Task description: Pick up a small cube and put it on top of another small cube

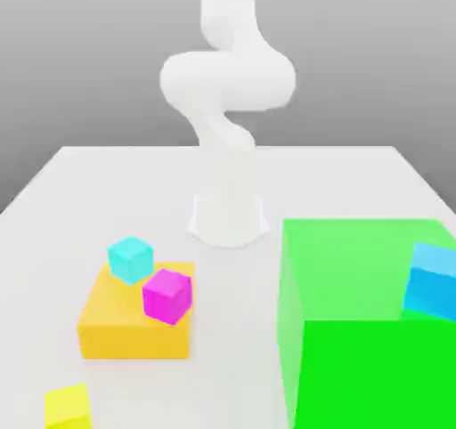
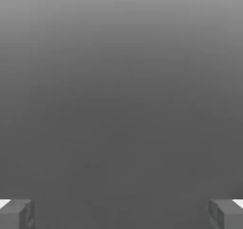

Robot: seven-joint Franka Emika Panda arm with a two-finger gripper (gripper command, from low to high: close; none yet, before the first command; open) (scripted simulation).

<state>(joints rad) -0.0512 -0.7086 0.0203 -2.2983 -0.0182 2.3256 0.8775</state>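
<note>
The gripper [image 2: 121, 214] is holding its jaws spread wide, with nothing sitting between the 2 fingertips [image 2: 16, 214]. Going left to right in the exterior view, a yellow cube [image 1: 68, 407], a cyan cube [image 1: 131, 259] and a magenta cube [image 1: 166, 295] are lying well apart from the jaws, the last 2 resting on an orange block [image 1: 134, 331]; a green block [image 1: 374, 329] is carrying a blue cube [image 1: 434, 281].

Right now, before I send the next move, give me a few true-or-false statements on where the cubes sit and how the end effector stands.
1. The small cyan cube rests on the flat orange block. True.
2. The small magenta cube lies on the white table. False: it sits on the orange block, beside the cyan one.
3. The end effector is open, nothing between its fingers. True.
4. The small yellow cube is stacked on the large green cube. False: it sits on the table, nearer the camera than the orange block.
</note>
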